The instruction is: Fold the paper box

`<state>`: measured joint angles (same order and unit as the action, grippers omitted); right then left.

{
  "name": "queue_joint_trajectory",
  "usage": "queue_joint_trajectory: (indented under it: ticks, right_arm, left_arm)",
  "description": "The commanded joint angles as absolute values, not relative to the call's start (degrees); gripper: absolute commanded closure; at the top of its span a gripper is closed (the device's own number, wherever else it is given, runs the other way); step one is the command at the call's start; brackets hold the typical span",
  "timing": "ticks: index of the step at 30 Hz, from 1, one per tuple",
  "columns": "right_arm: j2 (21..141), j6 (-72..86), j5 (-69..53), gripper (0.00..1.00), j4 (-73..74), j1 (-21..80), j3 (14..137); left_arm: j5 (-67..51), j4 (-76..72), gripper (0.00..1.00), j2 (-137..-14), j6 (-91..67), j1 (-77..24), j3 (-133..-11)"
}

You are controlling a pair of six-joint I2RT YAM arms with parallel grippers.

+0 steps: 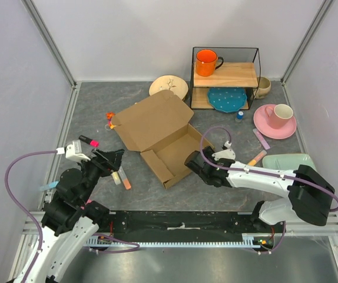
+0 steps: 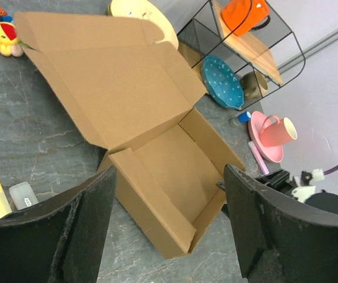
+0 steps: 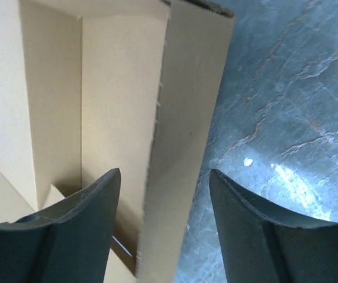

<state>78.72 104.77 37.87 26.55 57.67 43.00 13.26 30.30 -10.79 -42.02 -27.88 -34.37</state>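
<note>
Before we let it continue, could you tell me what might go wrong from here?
The right end effector is open astride a side wall of the box; ungripped, the wall may spring outward. Pulling away, it could snag the wall and drag the box. The left end effector could knock the markers beside the box.
</note>
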Motion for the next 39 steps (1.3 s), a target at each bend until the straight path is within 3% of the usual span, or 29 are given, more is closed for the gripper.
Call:
queue_joint_trajectory:
  ticks: [1, 4, 10, 14, 18, 24, 27, 35, 39]
  right_arm:
    - [74.8, 92.2, 40.0, 0.28, 31.4, 60.6, 50.8]
    - [70.1, 80.9, 41.7, 0.24, 36.4, 62.7, 56.9]
    - [59.8, 57.1, 60.7, 0.20, 41.1, 60.9, 61.4]
    - [57.1, 38.9, 65.2, 0.21, 31.9, 49.6, 58.4]
    - [59.6, 28.0, 45.9, 0.19, 19.5, 35.5, 53.9]
    - [70.7, 25.6, 34.2, 0.19, 10.8, 26.3, 55.4]
    - [74.4, 22.5, 20.9, 0.21, 7.0, 26.3, 57.3]
    - [80.2, 20.3, 15.5, 0.09, 6.3, 29.9, 54.3]
    - [83.4, 18.9, 15.5, 0.07, 5.4, 31.1, 52.5]
  left_arm:
    - [14.3, 28.5, 0.20, -12.7, -42.5, -27.9, -34.5]
    - [15.5, 28.7, 0.20, -12.3, -41.5, -27.9, -35.3]
    - [16.4, 28.7, 0.20, -12.1, -41.0, -27.9, -34.6]
    - [15.6, 28.2, 0.20, -12.9, -42.6, -27.9, -31.7]
    - [13.5, 25.2, 0.21, -14.2, -45.4, -27.9, -28.2]
    - [8.7, 22.9, 0.23, -19.1, -49.0, -27.9, -25.5]
    - [6.5, 21.5, 0.23, -20.9, -50.0, -27.9, -24.7]
    - [3.2, 17.8, 0.14, -27.5, -53.4, -28.0, -22.1]
    - [2.0, 17.3, 0.13, -30.8, -54.0, -28.2, -22.1]
